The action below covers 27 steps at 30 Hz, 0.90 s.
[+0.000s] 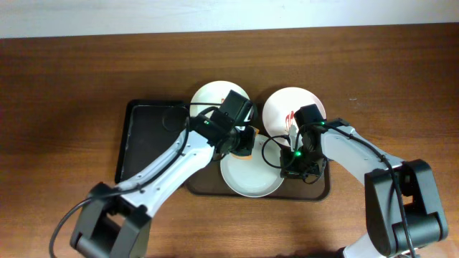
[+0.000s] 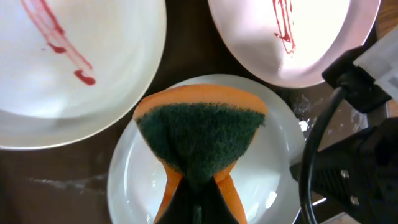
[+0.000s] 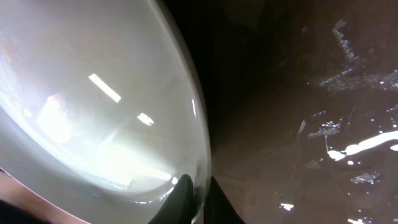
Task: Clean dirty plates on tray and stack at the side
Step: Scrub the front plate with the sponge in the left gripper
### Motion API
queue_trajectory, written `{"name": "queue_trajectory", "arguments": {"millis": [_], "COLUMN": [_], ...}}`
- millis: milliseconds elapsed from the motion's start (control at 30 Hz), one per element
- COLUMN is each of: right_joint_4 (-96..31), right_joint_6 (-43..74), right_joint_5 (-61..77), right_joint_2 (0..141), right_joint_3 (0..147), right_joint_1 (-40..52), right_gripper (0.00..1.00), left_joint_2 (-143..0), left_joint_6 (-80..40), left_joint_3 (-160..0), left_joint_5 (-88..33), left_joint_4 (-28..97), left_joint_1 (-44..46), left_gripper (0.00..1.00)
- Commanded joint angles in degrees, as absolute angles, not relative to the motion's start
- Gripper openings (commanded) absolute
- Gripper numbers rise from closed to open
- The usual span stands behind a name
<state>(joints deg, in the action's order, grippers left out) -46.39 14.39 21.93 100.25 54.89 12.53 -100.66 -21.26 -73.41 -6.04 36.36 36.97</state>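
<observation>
Plates first, from overhead: three crowd the brown tray [image 1: 321, 189], with the back-left plate [image 1: 211, 97] and back-right plate [image 1: 287, 104] side by side and the front plate [image 1: 247, 179] nearest the robot. The left gripper [image 1: 244, 140] hangs over the front plate's far edge and the right gripper [image 1: 287, 170] sits at its right rim. A black tray [image 1: 143, 140] lies just beside the brown one on the left, so that side is taken

Left wrist now: the fingers are pressed together on a sponge [image 2: 199, 134], orange with its green scouring face showing, over the front plate, whose centre looks clean. Whether it touches, I cannot tell. Both back plates carry red streaks and sit very near. The right arm [image 2: 354, 155] and its cable crowd in on the right, the likeliest thing to bump

Right wrist: the jaws are pinching the front plate's thin rim. The plate is glossy with glints across it, and the tray beside it is streaked with wet. I'd call this plate stiff, slick and chippable. The rim is the only hold while it lies flat, and held by one edge it may tip
</observation>
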Motion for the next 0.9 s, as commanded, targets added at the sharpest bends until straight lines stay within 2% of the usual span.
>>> {"name": "queue_trajectory", "arguments": {"millis": [0, 133, 333, 533, 867], "right_joint_4": [-46.9, -46.9, -47.1, -47.1, -47.1], "right_joint_6": [14.0, 14.0, 14.0, 14.0, 14.0], "right_joint_5": [19.9, 19.9, 19.9, 19.9, 19.9], "right_joint_2": [100.6, 100.6, 100.6, 100.6, 100.6], "right_joint_3": [54.6, 54.6, 54.6, 54.6, 54.6], "right_joint_1": [12.8, 12.8, 12.8, 12.8, 12.8], "right_gripper": [0.08, 0.08, 0.08, 0.09, 0.09], "left_joint_2": [-106.5, -112.7, -114.6, -107.1, -105.1], "left_joint_6": [-24.4, -24.4, -24.3, -23.5, -23.2], "left_joint_3": [-73.2, -73.2, -73.4, -73.6, -72.2], "left_joint_5": [-10.0, -14.2, -11.6, -9.7, -10.0], "left_joint_4": [33.9, 28.6, 32.8, 37.9, 32.3], "left_joint_1": [38.2, 40.0, 39.9, 33.6, 38.9], "left_gripper": [0.0, 0.0, 0.0, 0.0, 0.0]}}
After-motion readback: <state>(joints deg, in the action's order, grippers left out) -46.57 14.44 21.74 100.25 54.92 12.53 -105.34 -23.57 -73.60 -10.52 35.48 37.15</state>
